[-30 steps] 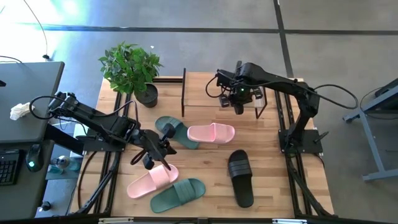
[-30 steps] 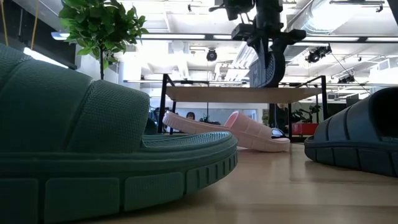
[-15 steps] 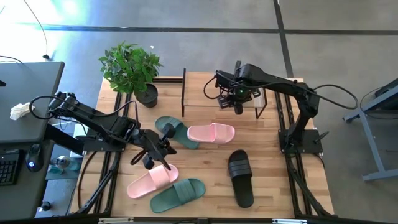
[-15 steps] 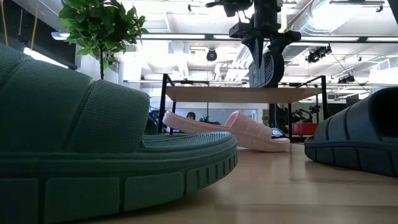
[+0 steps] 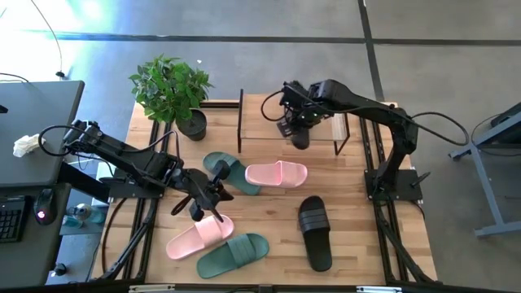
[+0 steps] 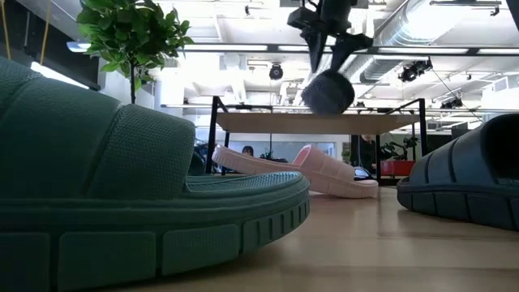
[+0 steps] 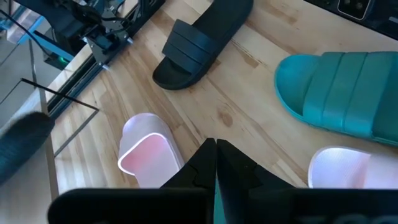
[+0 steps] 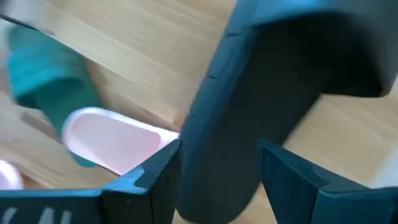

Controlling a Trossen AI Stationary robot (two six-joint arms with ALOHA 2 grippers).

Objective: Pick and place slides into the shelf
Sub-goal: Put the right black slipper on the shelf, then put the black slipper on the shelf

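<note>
A black slide [image 6: 328, 91] hangs tilted just over the shelf's top board [image 6: 268, 122], blurred. My right gripper [image 6: 327, 36] is above it, open, a finger on each side of the slide [image 8: 249, 93]. My left gripper [image 5: 195, 213] is shut with nothing in it, high above a pale pink slide [image 5: 199, 238]. On the table lie a dark green slide [image 5: 234, 254], another black slide [image 5: 315, 232], a second pink slide [image 5: 277, 173] and a second green one [image 5: 230, 172]. My right gripper points steeply down over the black slide, whose sole [image 8: 217, 155] runs between the two spread fingers [image 8: 158, 177]. I cannot tell whether either finger touches it.
A potted plant [image 5: 172, 91] stands at the table's far left corner. The shelf's black frame [image 5: 241, 122] rises at the far middle. Bare wood lies between the pink slide and the black slide on the table.
My right gripper has opened, risen a little and rolled over the shelf. The black slide, which hung upright below it, has tipped over toward flat just above the shelf's top board.
</note>
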